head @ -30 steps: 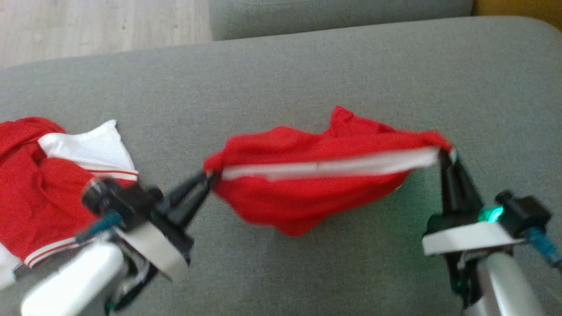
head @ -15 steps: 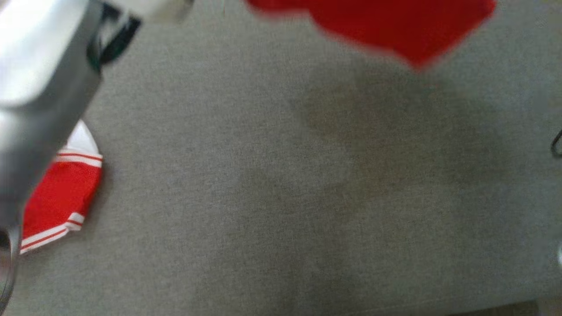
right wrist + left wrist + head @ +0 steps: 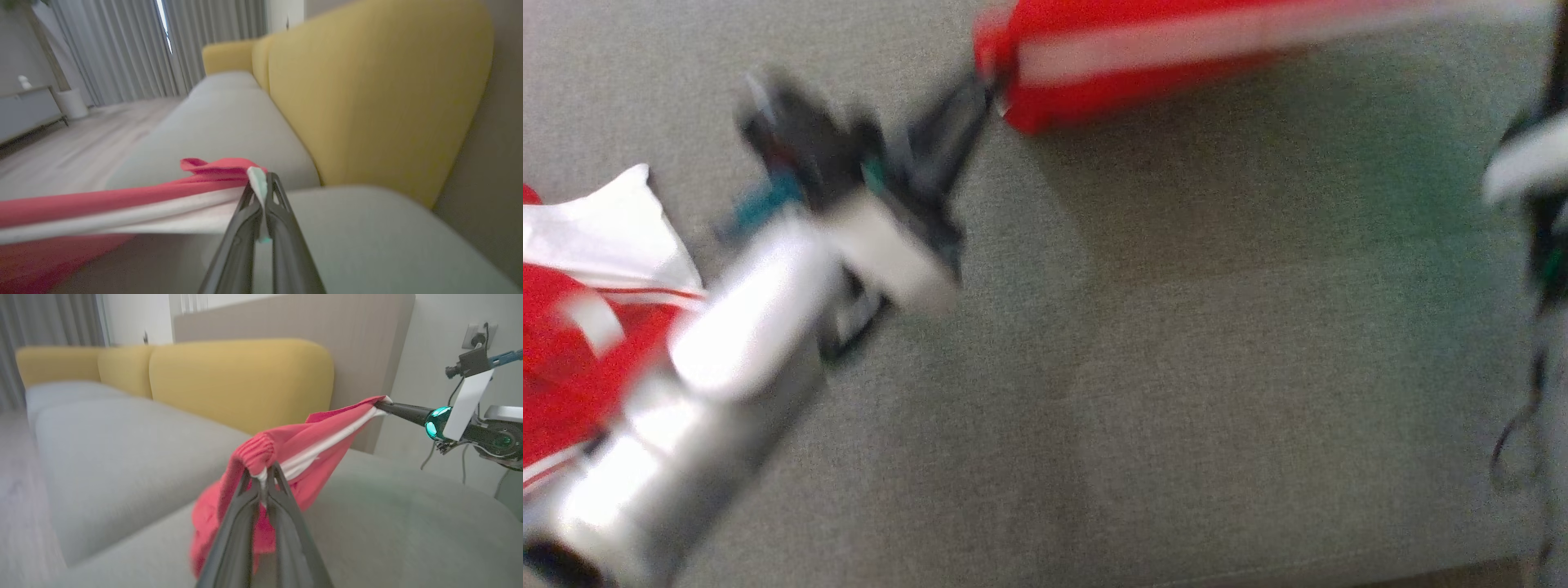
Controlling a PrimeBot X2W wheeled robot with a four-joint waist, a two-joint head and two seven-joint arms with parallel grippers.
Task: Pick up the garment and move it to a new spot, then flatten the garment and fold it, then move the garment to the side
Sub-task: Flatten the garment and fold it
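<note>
Spanning left-to-right, red garment [image 3: 1135,57], each end pinched in left gripper [image 3: 266,474] and right gripper [image 3: 261,179].

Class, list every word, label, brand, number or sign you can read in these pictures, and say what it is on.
No readable text. The red garment, pinched by the left gripper and right gripper, shows a plain white stripe, no lettering; the other garment on the sofa is too blurred to tell.

The blurred left hand [image 3: 983,88] seemingly pinches one end of the garment [image 3: 1111,102].
</note>
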